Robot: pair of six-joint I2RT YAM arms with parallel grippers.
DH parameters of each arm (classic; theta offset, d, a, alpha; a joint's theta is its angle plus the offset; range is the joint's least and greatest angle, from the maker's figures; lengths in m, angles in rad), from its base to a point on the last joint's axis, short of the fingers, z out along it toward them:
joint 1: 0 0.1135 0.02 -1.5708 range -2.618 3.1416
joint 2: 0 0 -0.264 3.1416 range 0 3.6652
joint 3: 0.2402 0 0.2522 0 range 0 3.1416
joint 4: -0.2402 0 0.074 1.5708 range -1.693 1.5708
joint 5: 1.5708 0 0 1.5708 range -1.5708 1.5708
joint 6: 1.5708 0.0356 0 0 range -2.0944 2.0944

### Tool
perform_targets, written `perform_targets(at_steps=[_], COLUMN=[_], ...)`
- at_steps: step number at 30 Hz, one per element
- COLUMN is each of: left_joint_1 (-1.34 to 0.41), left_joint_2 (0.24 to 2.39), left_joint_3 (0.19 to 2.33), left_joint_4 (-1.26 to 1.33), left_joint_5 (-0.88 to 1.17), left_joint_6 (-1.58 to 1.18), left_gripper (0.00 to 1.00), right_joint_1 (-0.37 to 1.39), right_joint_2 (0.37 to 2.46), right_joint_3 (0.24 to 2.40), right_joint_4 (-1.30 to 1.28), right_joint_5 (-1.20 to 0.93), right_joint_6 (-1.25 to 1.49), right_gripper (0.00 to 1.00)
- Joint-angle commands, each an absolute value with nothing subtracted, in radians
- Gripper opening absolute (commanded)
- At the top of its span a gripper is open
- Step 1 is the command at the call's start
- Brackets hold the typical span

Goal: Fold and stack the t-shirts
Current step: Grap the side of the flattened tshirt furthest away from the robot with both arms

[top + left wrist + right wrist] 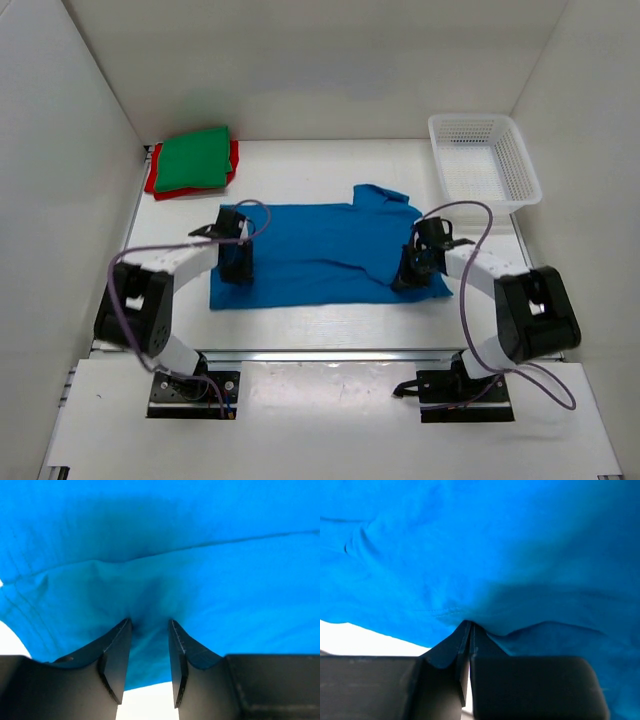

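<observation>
White worktop [330, 325], blue t-shirt [320, 250] spread flat; my left pincer [150, 624] sits half-open on its hem end, my right pincer [470, 624] clamps cloth at its collar end.

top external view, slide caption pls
Right gripper shut on blue shirt, left gripper open at its left end; green shirt folded on red shirt, far left.

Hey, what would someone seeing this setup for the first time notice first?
The bright blue t-shirt spread mid-table stands out most, with the right end effector pinched shut on its right end and the left end effector open over its left end. Next comes the folded green t-shirt stacked on the red t-shirt in the far left corner.
</observation>
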State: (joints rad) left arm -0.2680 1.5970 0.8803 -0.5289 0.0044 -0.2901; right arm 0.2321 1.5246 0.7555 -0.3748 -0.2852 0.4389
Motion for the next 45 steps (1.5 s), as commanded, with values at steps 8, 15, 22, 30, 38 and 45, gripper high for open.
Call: perform_targets(at_steps=[8, 15, 22, 30, 38, 45], left_joint_1=[-0.238, -0.146, -0.046, -0.015, -0.011, 0.000], left_joint_2=[1.125, 1.127, 1.532, 1.850, 1.968, 2.025], left_joint_3=[0.725, 0.896, 1.139, 1.373, 1.408, 1.439], left_joint_4=[-0.725, -0.617, -0.535, -0.503, -0.488, -0.489], left_joint_5=[0.023, 0.017, 0.003, -0.047, -0.077, -0.090], left_joint_6=[-0.354, -0.238, -0.225, -0.215, -0.204, -0.215], left_gripper=[0.38, 0.46, 0.39, 0.59, 0.58, 0.59], right_joint_1=[0.236, 0.196, 0.172, 0.161, 0.175, 0.193], right_joint_2=[1.128, 1.126, 1.432, 1.771, 2.012, 2.114], right_joint_3=[0.598, 0.807, 1.096, 1.397, 1.601, 1.696], right_joint_4=[-0.551, -0.514, -0.492, -0.540, -0.588, -0.600], right_joint_5=[-0.311, -0.330, -0.301, -0.241, -0.160, -0.063], right_joint_6=[0.434, 0.359, 0.299, 0.249, 0.215, 0.198], right_gripper=[0.00, 0.04, 0.21, 0.45, 0.52, 0.52])
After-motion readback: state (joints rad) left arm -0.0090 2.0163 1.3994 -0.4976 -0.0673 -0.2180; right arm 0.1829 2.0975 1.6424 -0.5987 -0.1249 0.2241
